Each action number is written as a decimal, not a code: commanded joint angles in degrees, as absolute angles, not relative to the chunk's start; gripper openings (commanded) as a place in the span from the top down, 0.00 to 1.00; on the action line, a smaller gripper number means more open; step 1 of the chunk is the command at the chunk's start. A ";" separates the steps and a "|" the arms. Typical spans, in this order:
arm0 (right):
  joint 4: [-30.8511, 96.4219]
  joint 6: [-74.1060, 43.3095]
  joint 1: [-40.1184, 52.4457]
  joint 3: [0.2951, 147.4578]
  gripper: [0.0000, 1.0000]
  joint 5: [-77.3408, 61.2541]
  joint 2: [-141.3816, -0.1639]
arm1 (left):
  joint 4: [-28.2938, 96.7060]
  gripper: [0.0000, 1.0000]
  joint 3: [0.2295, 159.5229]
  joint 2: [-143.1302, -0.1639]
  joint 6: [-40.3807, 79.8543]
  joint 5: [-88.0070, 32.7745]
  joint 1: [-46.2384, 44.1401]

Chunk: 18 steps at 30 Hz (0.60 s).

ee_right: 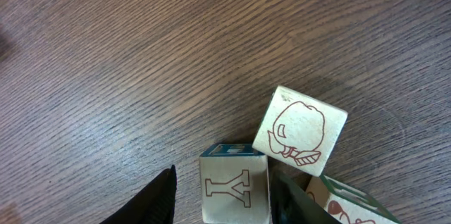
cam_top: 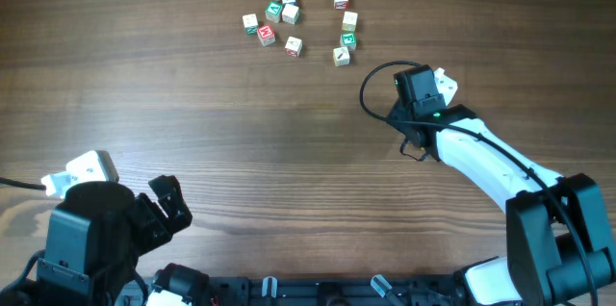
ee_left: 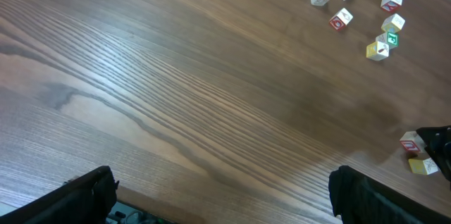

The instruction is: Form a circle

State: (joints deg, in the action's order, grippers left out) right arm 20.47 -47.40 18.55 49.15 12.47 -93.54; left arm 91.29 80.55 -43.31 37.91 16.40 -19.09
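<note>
Cubes point(cam_top: 291, 13) lie scattered on table point(cam_top: 192, 104); right pincer point(ee_right: 225, 176) straddles Y cube point(ee_right: 234, 190).

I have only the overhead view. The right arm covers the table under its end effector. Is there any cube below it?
Observer: Yes. The right wrist view shows a cube printed with Y between the fingers of the right end effector.
Operator: Is it clamped on that cube?
Observer: No, the jaws stand open; bare table shows between one finger and the cube.
Operator: Are other cubes near?
Observer: Two: a cube with a drawing, turned askew beside the Y cube, and a third cube at the frame's edge.
</note>
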 commanded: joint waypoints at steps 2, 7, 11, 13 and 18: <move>20.14 -46.48 18.35 50.13 0.57 13.19 -94.30 | 91.15 0.00 80.55 -43.44 38.63 16.10 -18.83; 19.99 -46.46 18.35 50.13 0.57 13.19 -94.30 | 91.15 0.00 80.55 -43.44 38.63 16.10 -18.83; 19.42 -45.39 18.35 50.13 0.57 13.17 -94.30 | 91.15 0.00 80.55 -43.44 38.63 16.10 -18.83; 19.09 -45.01 18.35 50.13 0.57 12.99 -94.30 | 91.15 0.00 80.55 -43.44 38.63 16.10 -18.83; 19.07 -44.97 18.35 50.13 0.57 12.99 -94.30 | 91.15 0.00 80.55 -43.44 38.63 16.10 -18.83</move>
